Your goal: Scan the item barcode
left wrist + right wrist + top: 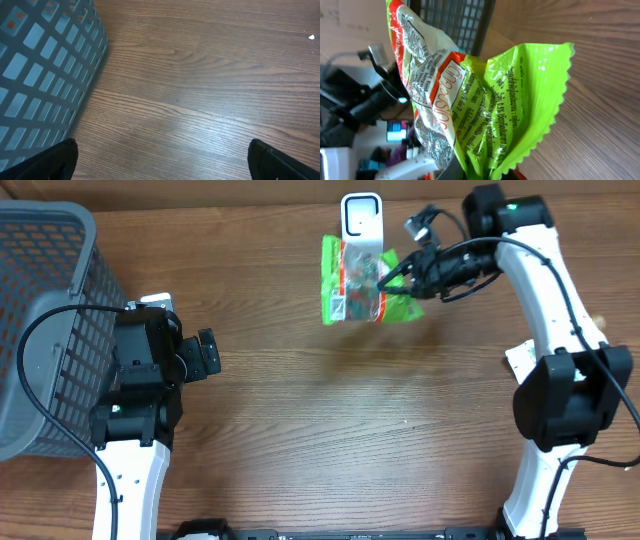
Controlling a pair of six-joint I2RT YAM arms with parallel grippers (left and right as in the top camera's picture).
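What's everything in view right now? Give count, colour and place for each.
snack bag: one, green with red and white print, held off the table right at the scanner
scanner: one, white, upright, far middle of the table
basket: one, grey mesh, left edge of the table
table: one, brown wood, under everything
left fingers: two, black, open and empty, beside the basket
right fingers: two, black, shut on the snack bag
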